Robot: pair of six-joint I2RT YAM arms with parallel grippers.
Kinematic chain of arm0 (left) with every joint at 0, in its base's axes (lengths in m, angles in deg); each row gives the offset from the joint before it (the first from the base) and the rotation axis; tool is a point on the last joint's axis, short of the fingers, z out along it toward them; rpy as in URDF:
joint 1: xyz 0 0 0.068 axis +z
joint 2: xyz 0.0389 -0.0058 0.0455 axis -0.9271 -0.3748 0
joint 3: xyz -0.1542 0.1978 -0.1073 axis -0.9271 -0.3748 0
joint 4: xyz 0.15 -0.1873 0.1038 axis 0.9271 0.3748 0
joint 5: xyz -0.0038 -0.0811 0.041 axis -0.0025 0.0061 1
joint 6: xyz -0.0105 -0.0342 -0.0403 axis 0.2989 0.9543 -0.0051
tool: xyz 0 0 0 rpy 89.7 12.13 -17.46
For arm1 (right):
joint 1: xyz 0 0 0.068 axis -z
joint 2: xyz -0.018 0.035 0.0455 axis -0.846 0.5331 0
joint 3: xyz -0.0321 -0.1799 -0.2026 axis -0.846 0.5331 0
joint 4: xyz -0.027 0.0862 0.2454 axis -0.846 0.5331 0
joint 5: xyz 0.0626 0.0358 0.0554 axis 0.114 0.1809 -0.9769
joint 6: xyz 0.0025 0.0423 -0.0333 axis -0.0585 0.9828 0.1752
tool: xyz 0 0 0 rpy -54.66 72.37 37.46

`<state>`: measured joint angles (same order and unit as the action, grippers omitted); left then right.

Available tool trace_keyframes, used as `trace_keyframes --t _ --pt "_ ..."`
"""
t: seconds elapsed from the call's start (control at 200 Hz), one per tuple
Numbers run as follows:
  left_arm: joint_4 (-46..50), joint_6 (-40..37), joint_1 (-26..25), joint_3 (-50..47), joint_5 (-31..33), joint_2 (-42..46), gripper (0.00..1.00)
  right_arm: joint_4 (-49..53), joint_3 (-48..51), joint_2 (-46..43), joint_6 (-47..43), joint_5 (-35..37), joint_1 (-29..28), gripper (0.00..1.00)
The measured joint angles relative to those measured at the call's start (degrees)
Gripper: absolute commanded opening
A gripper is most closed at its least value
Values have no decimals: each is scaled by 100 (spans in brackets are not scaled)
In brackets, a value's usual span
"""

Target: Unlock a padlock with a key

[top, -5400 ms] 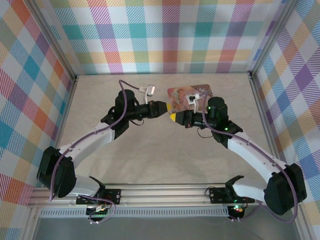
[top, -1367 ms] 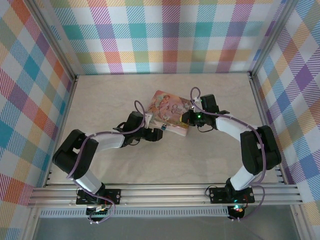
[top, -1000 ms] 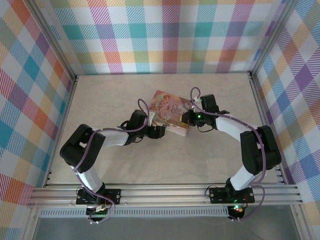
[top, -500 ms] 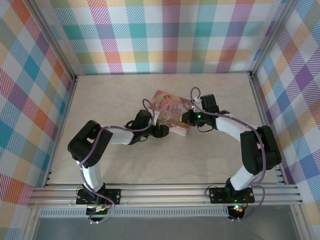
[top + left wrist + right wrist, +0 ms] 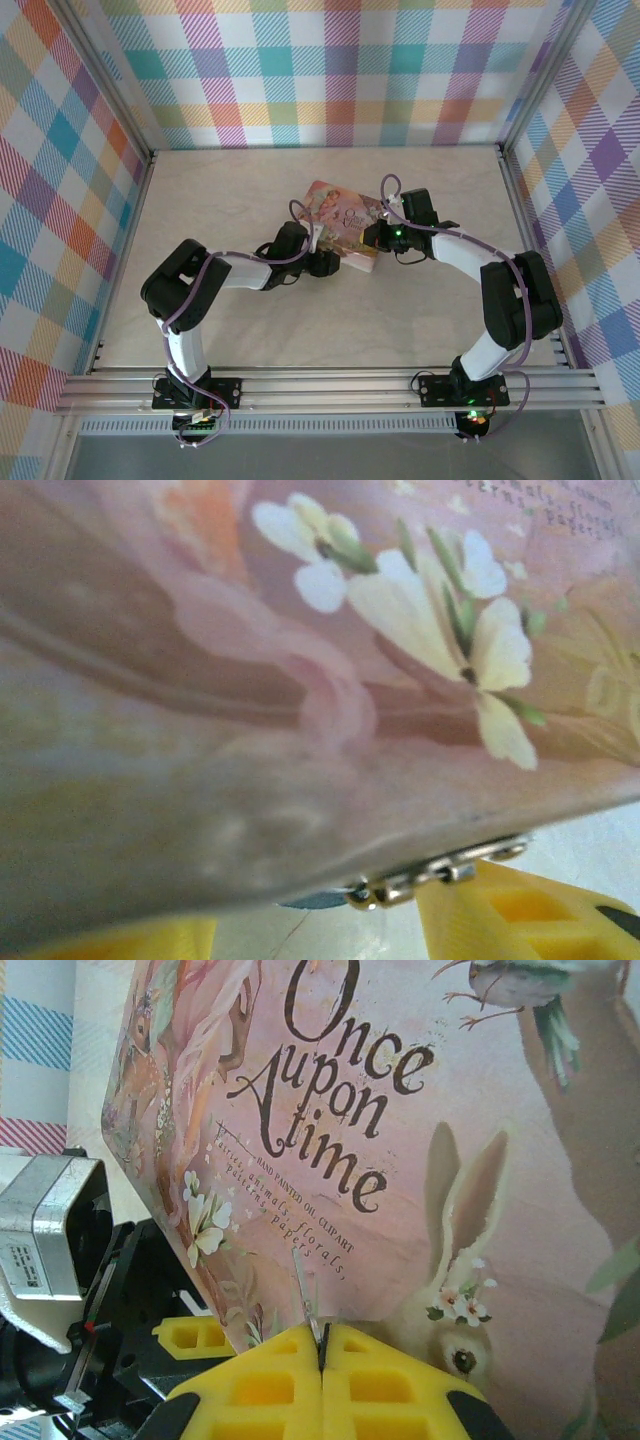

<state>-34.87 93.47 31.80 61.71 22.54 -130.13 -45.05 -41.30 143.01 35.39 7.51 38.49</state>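
One small blue-and-silver metal padlock (image 5: pixel 425 870) hangs at the lower edge of the pink illustrated rectangular box (image 5: pixel 300 680). It sits between the two yellow fingers (image 5: pixel 500 910) of the left gripper (image 5: pixel 310 925) and just ahead of its palm. The jaws stand apart, one on each side of the lock, and no pad can be seen pressing on it, so this gripper is released and grasps nothing. The lock is blurred by closeness and its keyhole cannot be made out.

The right gripper (image 5: pixel 322 1358) is clenched. Its yellow pads meet on a thin silver metal key (image 5: pixel 304 1290), whose blade rises from the fingertips in front of the box lid; whether it touches the lid cannot be told. Seen from the right gripper, the left gripper lies ahead and to the left, past the box's corner. The box sits on the pale marbled worktop (image 5: pixel 400 320).

The step in hand appears to be steadying the padlock so that it can take the key.
- **Left gripper:** its fingers should close squarely on the lock's body, not on the box edge or the shackle. The keyhole should be left uncovered and turned toward the right gripper, and the hold must resist the key's push.
- **Right gripper:** it should line the blade up with the keyway before advancing, and advance slowly. So thin a key may swivel between the pads.
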Motion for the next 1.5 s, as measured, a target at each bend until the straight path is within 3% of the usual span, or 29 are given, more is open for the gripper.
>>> trace_keyframes --t 0.53,1.12,1.5 --pt "-52 138 -94 2 223 -2 39 -9 17 -7 2 -4 0 3" --pt "61 262 -186 68 498 -4 36 -79 76 -39 4 -4 0 3" --pt "116 293 -227 151 605 -33 25 -153 116 -63 24 20 0 2"
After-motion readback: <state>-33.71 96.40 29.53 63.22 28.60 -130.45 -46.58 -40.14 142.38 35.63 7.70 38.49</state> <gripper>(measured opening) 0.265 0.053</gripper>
